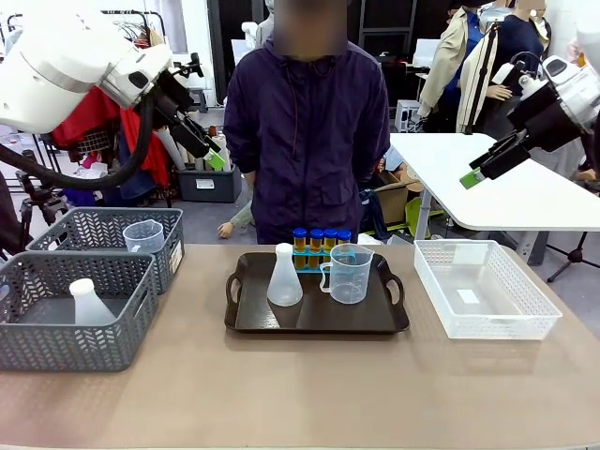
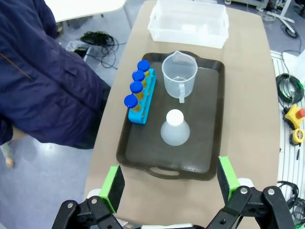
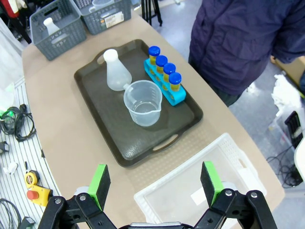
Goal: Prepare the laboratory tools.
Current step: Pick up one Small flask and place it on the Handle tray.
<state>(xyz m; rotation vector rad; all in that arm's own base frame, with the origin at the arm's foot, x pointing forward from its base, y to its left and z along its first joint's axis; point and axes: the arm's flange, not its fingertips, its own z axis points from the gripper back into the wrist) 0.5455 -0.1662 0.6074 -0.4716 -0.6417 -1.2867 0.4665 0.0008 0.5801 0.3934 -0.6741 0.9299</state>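
Observation:
A dark tray in the middle of the table carries the laboratory tools. On it stand a white conical flask, a clear handled beaker and several blue-capped tubes of amber liquid in a small blue rack. The flask, beaker and tubes lie below my left gripper, which is open and empty. It hangs high at the left. My right gripper is raised at the right, open over a white basket.
Two grey mesh baskets stand at the left, one holding another flask, the other a beaker. A white mesh basket sits right of the tray. A person stands at the far side.

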